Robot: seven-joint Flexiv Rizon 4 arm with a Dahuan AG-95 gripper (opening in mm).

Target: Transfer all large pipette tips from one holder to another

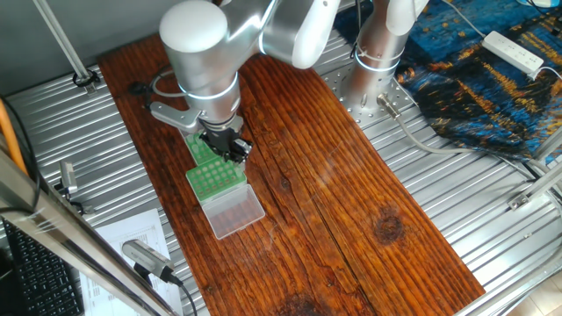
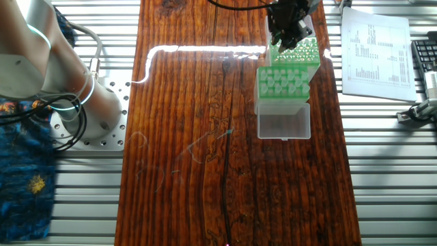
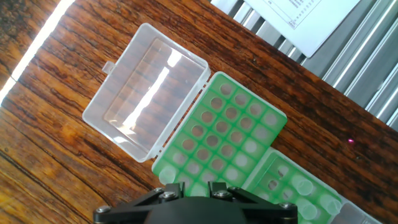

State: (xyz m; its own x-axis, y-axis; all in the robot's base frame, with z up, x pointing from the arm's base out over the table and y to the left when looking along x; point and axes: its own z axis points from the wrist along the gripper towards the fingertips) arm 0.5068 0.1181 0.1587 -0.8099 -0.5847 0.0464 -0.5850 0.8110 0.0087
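My tool (image 3: 189, 190) sits at the bottom edge of the hand view, its two dark fingers visible with a small gap between their tips; in both fixed views they are too small and dark to read, so I cannot tell whether the tool is spread or pinching a tip. Directly below it lie two green racks side by side on the wooden counter (image 1: 351, 202): the nearer rack (image 3: 221, 134), joined to a clear open lid (image 3: 146, 93), and the second rack (image 3: 292, 186) touching its edge. The large pipette tips (image 3: 303, 185) appear as pale rounded tops in some holes of both racks, but I cannot count them or say which rack is the source. Beyond the racks, printed paper (image 3: 308, 18) lies on the ribbed metal surface. Risks as I judge them: the holes are closely spaced, so a slightly offset descent could strike a neighbouring tip or the rack face; the racks look unfixed, so a sideways push could slide them; a weak pinch could drop a tip onto the counter
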